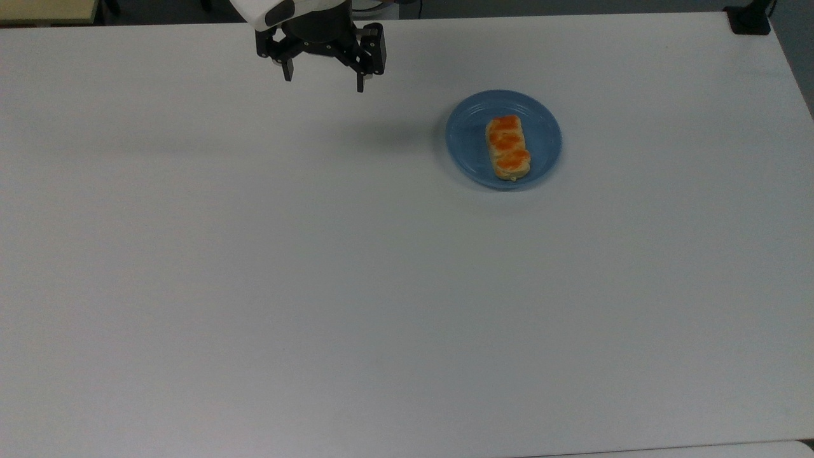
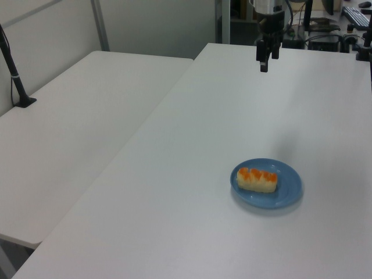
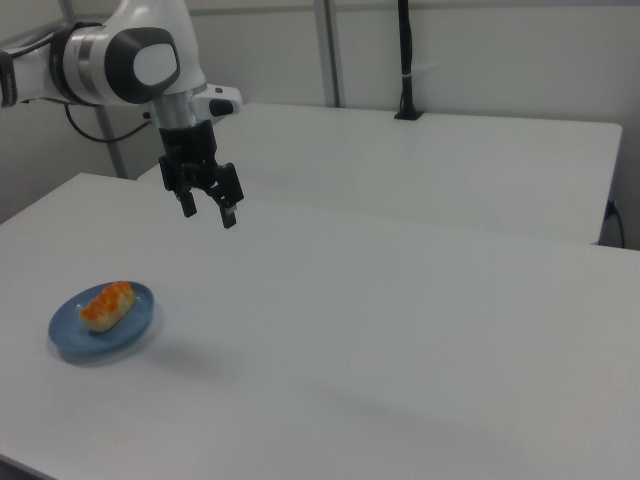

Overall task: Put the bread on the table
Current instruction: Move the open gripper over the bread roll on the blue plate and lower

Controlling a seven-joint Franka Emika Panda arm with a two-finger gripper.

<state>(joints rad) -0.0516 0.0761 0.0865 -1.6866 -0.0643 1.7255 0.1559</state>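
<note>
The bread point(image 1: 508, 147) point(image 2: 257, 178) point(image 3: 106, 305), a small tan loaf with three orange glazed bumps, lies on a round blue plate point(image 1: 467, 143) point(image 2: 288, 189) point(image 3: 70, 330). The plate rests on the white table point(image 1: 318, 286) point(image 2: 192, 174) point(image 3: 400, 330). My gripper point(image 1: 324, 83) point(image 2: 264, 63) point(image 3: 207, 212) hangs in the air, open and empty, well off to the top view's left of the plate and near the table's far edge. Its fingers point(image 1: 360, 83) point down.
A second white table point(image 2: 75, 116) point(image 3: 440, 160) stands beside this one. A black clamp post point(image 2: 14, 75) point(image 3: 405, 60) is fixed to it, and another black mount point(image 1: 749, 19) sits at the top view's far right corner. A keyboard point(image 2: 354, 17) lies behind the arm.
</note>
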